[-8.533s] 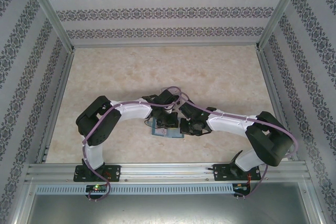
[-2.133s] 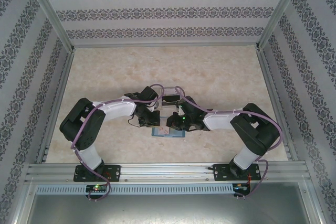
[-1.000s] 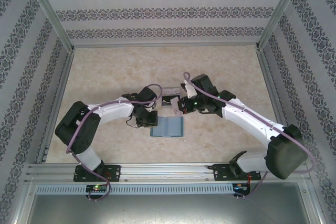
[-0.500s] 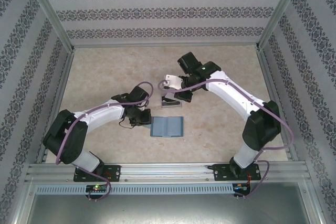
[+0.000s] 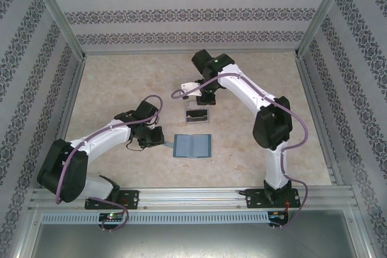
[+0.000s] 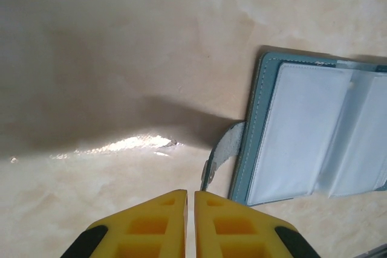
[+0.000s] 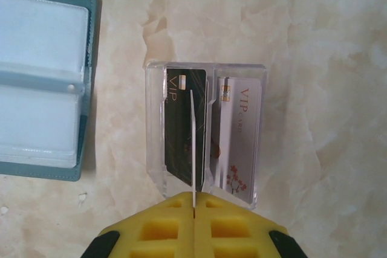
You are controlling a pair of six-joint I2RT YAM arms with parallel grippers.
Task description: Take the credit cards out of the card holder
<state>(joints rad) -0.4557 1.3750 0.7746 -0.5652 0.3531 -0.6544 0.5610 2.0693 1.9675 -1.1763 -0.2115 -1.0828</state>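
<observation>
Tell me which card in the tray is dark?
The thin black rectangular card with gold VIP lettering; the other card in the clear plastic tray is pale grey.

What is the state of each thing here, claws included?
card holder: open, lying flat.
dark card: lying in the clear tray.
pale card: lying in the tray beside it.
thin card: edge-on, gripped by right claw.
left claw: slightly open, empty.

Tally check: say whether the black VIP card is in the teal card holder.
No, the black VIP card lies in a clear plastic tray beside the teal card holder.
</observation>
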